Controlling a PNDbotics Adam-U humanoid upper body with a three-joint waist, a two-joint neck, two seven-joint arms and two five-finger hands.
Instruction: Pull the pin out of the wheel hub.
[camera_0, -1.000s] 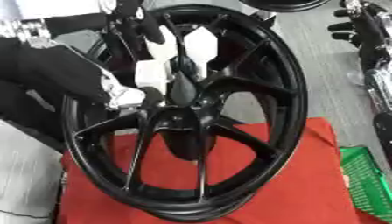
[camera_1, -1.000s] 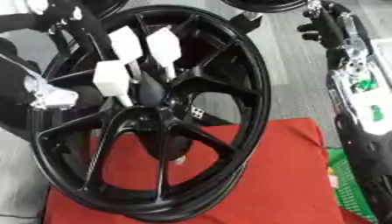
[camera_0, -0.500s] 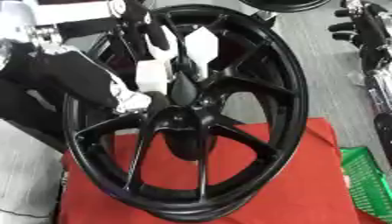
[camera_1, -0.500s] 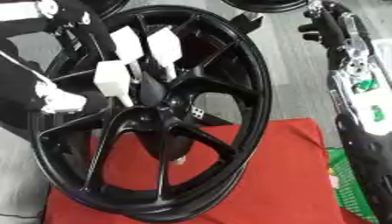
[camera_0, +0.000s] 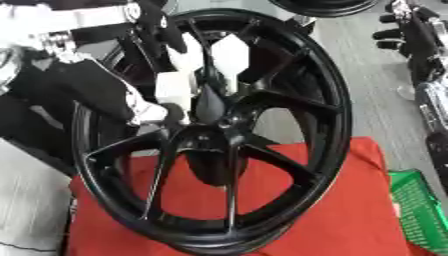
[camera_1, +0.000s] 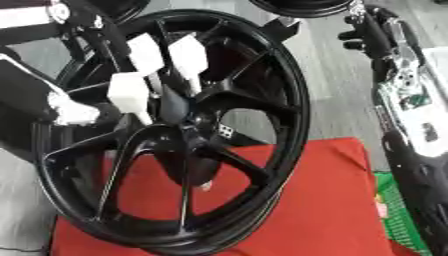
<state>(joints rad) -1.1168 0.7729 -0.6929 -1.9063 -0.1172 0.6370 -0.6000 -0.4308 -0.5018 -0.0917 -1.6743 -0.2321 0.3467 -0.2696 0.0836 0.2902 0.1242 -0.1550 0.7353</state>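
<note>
1. Large black multi-spoke alloy wheel hub (camera_0: 229, 150) lies roughly flat, face up toward the camera. Its axle line runs roughly toward the viewer.
2. The bottom of the rim sits on a red cloth (camera_0: 341, 210) spread over the grey surface (camera_1: 337, 107).
3. Left robot hand (camera_0: 188, 67), black, reaches in from the upper left to the hub centre. Fingers point down and toward the middle bore, open near the white-headed pegs there.
4. Pin itself: can't make it out. A dark tapered shape (camera_0: 208, 102) sits beside the white-headed pegs at the centre, long axis roughly vertical in view; could be the pin or part of the hub, can't tell which.
5. Left robot hand state: fingers open, left of the centre; whether they actually pinch the pin is not visible.
6. Right robot hand (camera_1: 372, 30) up at the top right, well away from the wheel, idle; its arm runs down the right edge. Finger state unclear.
7. Green mesh basket (camera_0: 420, 210) at the lower right, just beside the cloth.
</note>
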